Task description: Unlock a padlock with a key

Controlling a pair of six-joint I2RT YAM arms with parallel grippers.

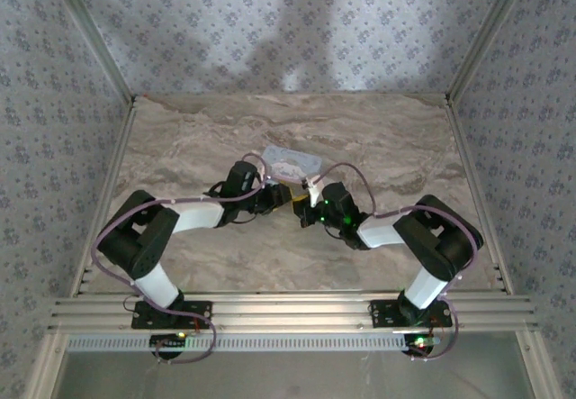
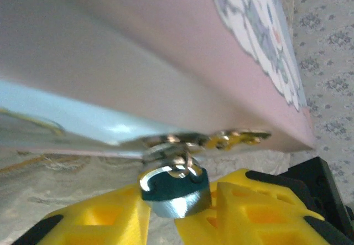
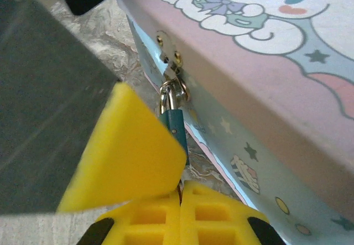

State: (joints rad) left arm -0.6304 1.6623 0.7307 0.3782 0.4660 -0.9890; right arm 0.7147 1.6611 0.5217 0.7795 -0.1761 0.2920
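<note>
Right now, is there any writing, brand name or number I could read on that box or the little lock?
No text can be read anywhere.
On the tin box: only drawings of a rabbit, clouds and stars, no words.
On the padlock: no marking shows, and its surface is blurred.

Prob. lab test cell: alu-framed wallpapered walls point(image 1: 288, 30), marble-look tabletop point(image 1: 270, 268).
</note>
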